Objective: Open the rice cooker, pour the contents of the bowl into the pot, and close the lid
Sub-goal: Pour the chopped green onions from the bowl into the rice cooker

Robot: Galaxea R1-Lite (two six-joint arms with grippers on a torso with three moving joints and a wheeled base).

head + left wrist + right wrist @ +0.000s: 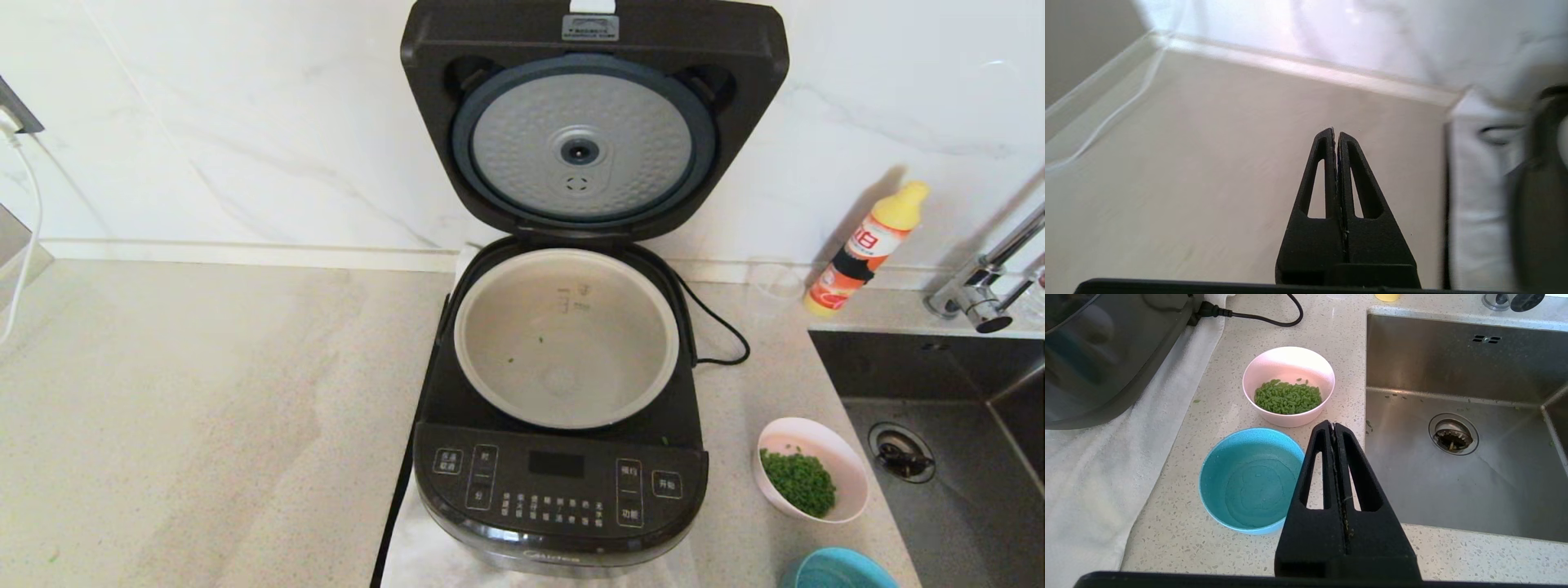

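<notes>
1. At the far left, a white cable (31,214) hangs down the marble wall above the pale speckled desk (204,425).
2. Our left gripper (1336,132) shows only in its wrist view, over bare desk to the left of the cooker. Its fingers (1323,179) are pressed together and hold nothing.
3. In the middle stands the rice cooker (559,490), a glossy black appliance on a white cloth (424,555), its button panel facing us.
4. The lid (594,114) stands upright on its rear hinge, its dimpled silver underside towards us.
5. The pot (566,336) sits inside the cooker, pale grey-beige, with only a few green specks on its floor.
6. A black power cord (718,331) loops on the desk just right of the cooker.
7. Right of the cooker, near the front, a pink bowl (816,465) holds green grains (798,480). A blue bowl (1251,479) with clear liquid sits just in front of it.
8. Our right gripper (1334,425) hovers above the blue bowl's right edge, its fingers (1355,473) closed tight on nothing.
9. An orange bottle (865,249) with a yellow cap leans against the back wall.
10. At the far right lie a steel sink (963,506) and its tap (984,290).
</notes>
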